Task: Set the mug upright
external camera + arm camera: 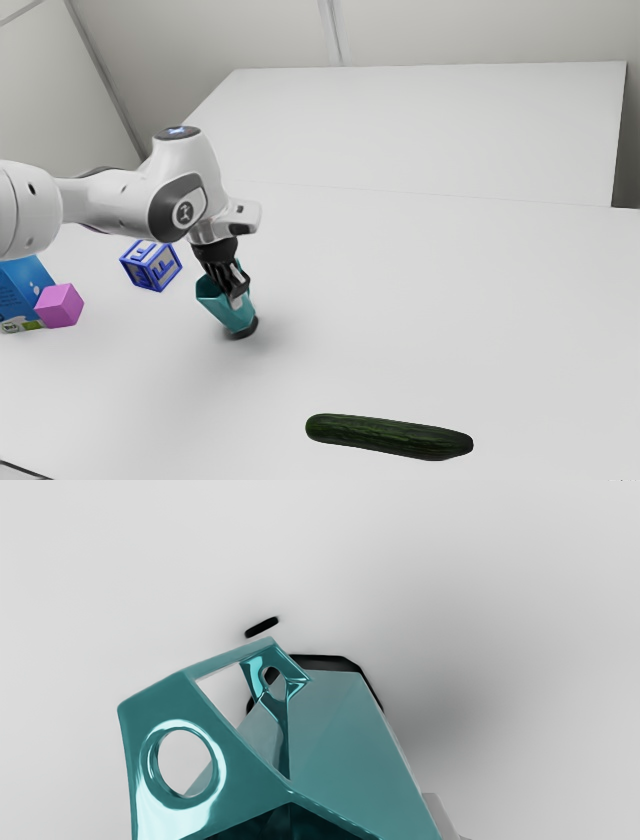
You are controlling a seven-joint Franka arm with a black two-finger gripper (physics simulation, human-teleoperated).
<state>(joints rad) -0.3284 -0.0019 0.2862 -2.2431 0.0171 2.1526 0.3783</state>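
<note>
The black gripper (238, 289) points down at the teal mug (237, 317) in the exterior view, shut on its body. The mug leans, its open top toward the exterior view's upper left and its black base low by the table. In the wrist view the mug (345, 740) shows its angular side, its handle with a round hole and part of its dark opening. A grey fingertip (440, 815) lies against the mug's outer side there; the other finger is hidden.
On the white table (480, 310), a patterned block (151, 266), a pink cube (60, 306) and a blue box (25, 290) stand toward the exterior view's left. A cucumber (388, 437) lies nearer the camera. A small black piece (261, 627) shows beside the handle.
</note>
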